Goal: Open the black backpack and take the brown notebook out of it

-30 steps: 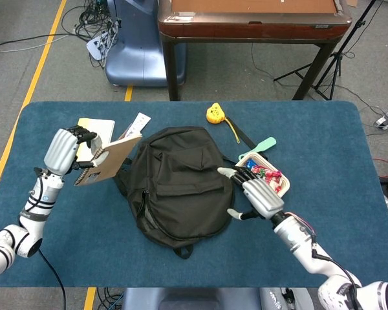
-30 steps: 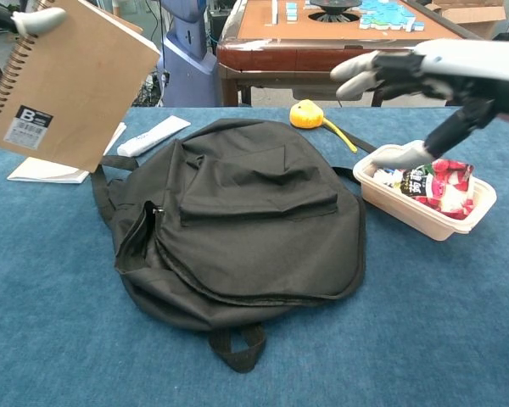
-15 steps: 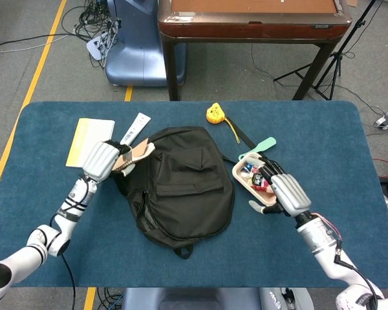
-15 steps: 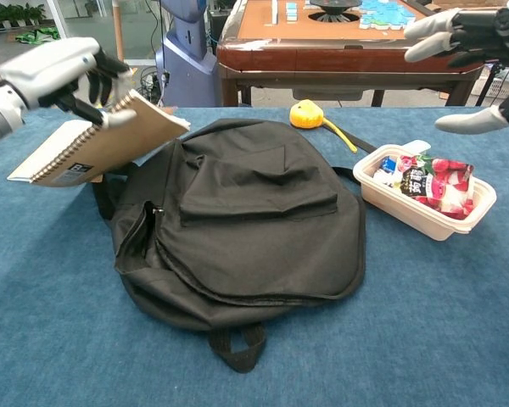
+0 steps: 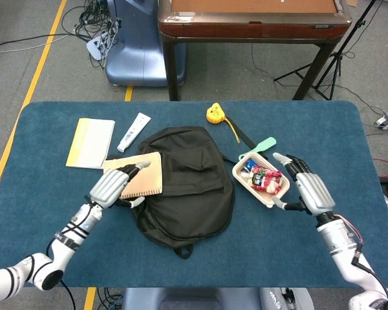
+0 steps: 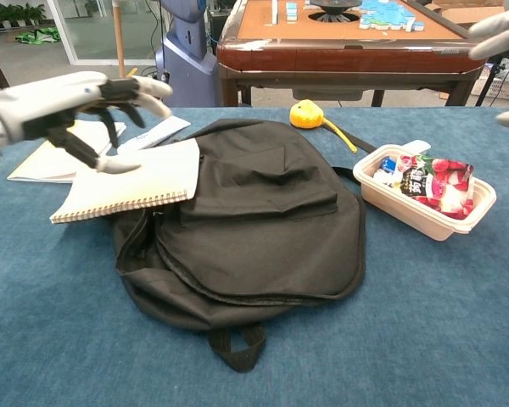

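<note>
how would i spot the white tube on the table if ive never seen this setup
Start at the black backpack mid-table and look past its top-left corner, toward the far edge. The white tube lies there at a slant beside the flat yellow-and-white booklet. It is the only slim, capped cylinder; its neighbours are flat paper things.

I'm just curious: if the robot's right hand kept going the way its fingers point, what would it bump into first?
Probably nothing: the right hand points forward and to the left, over the green spatula by the beige snack tray. Depth is uncertain.
</note>
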Motion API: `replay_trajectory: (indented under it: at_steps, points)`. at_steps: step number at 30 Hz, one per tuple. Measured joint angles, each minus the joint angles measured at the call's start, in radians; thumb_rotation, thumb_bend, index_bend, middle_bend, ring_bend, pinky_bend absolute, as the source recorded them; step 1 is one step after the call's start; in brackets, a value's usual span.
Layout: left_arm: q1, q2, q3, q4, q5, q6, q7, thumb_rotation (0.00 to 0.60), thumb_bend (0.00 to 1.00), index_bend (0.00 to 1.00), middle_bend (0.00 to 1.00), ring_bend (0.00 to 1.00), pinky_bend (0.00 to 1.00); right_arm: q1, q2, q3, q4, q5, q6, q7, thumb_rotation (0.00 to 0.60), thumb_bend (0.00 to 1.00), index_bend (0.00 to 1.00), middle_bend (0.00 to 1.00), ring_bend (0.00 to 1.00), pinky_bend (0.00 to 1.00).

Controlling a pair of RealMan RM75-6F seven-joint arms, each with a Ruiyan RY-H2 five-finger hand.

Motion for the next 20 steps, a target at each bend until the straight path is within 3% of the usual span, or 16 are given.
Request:
replay_trajectory:
  at_steps: [5, 8, 15, 20]
  points:
    - [0.085, 0.056, 0.008, -0.035, -0.021, 0.08, 0.038, 0.6, 0.22, 0.13, 0.16, 0.23, 0.36, -0.037, 0.017, -0.021, 0.018, 0.015, 0.034, -0.043, 0.6, 0.3, 0.02, 0.21, 0.05, 0.12]
    - [0.136, 0.077, 0.011, -0.035, -0.04, 0.136, 0.052, 0.6, 0.22, 0.16, 0.16, 0.23, 0.35, -0.063, 0.019, -0.034, 0.039, 0.012, 0.073, -0.081, 0.6, 0.32, 0.09, 0.25, 0.1, 0.17]
    - [0.266, 0.109, 0.036, -0.026, -0.067, 0.256, 0.082, 0.6, 0.22, 0.2, 0.16, 0.23, 0.34, -0.146, 0.008, -0.078, 0.092, -0.007, 0.182, -0.198, 0.6, 0.32, 0.1, 0.26, 0.11, 0.17]
    - [0.362, 0.105, 0.069, -0.014, -0.056, 0.355, 0.11, 0.6, 0.22, 0.21, 0.16, 0.23, 0.33, -0.187, 0.009, -0.099, 0.103, -0.029, 0.215, -0.209, 0.6, 0.31, 0.1, 0.26, 0.12, 0.17]
